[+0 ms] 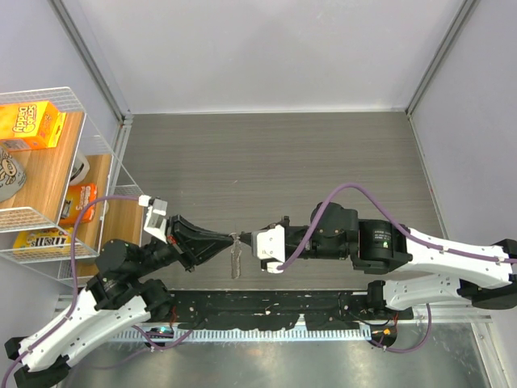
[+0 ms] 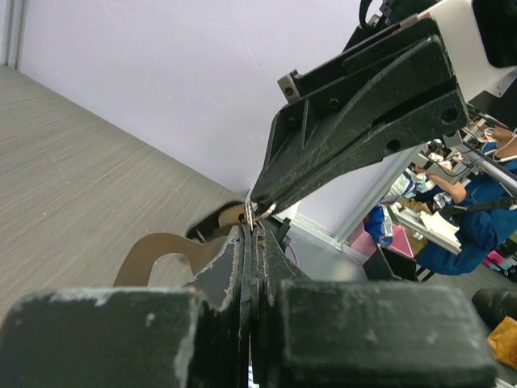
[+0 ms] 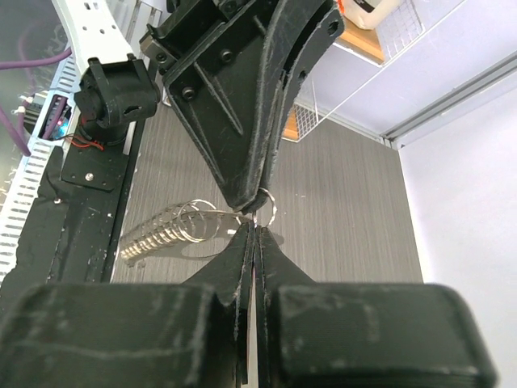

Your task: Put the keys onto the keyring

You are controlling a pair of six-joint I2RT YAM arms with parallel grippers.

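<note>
My left gripper [image 1: 232, 237] and right gripper [image 1: 242, 238] meet tip to tip above the near part of the table. The keyring [image 1: 236, 263], a glittery strap with small silver rings at its end, hangs down from where they meet. In the right wrist view it [image 3: 161, 234] trails left from a small end ring [image 3: 270, 207] pinched in the left fingers [image 3: 242, 121]. My right gripper [image 3: 255, 228] is shut on a thin silver piece seen edge-on, a key by its look, touching that ring. The left gripper [image 2: 250, 225] is shut, with silver at its tip. The black-headed key is out of view.
A white wire rack [image 1: 105, 153] with cereal boxes [image 1: 32, 123] and packets stands at the far left. A black strip [image 1: 266, 305] and a cable tray run along the near edge under the arms. Grey walls close the table at the back and sides.
</note>
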